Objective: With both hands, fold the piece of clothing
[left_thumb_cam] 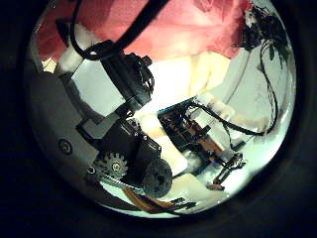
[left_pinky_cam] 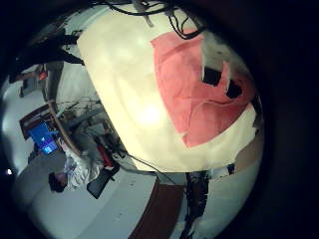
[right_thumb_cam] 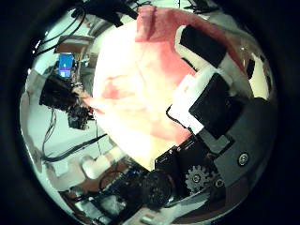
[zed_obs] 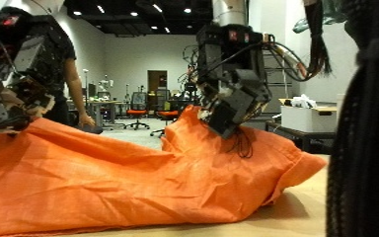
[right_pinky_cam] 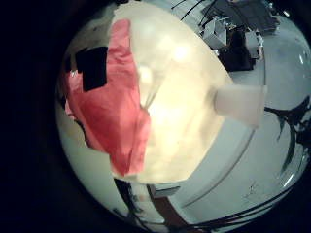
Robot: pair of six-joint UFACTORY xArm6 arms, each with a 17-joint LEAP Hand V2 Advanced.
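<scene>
An orange piece of clothing lies rumpled in a heap on the pale table, rising to a peak near my right hand. My left hand is at the cloth's lower end, fingers pinching it and holding it up. My right hand is at the peak, fingers holding the raised cloth. The left little finger side palm view shows the clothing spread over one corner of the table. In the right thumb side palm view my fingers grip the cloth.
A pale box stands behind the table on my right hand's side, also seen as a box beside the table edge. Bare tabletop lies beside the clothing. Room clutter and chairs stand further back.
</scene>
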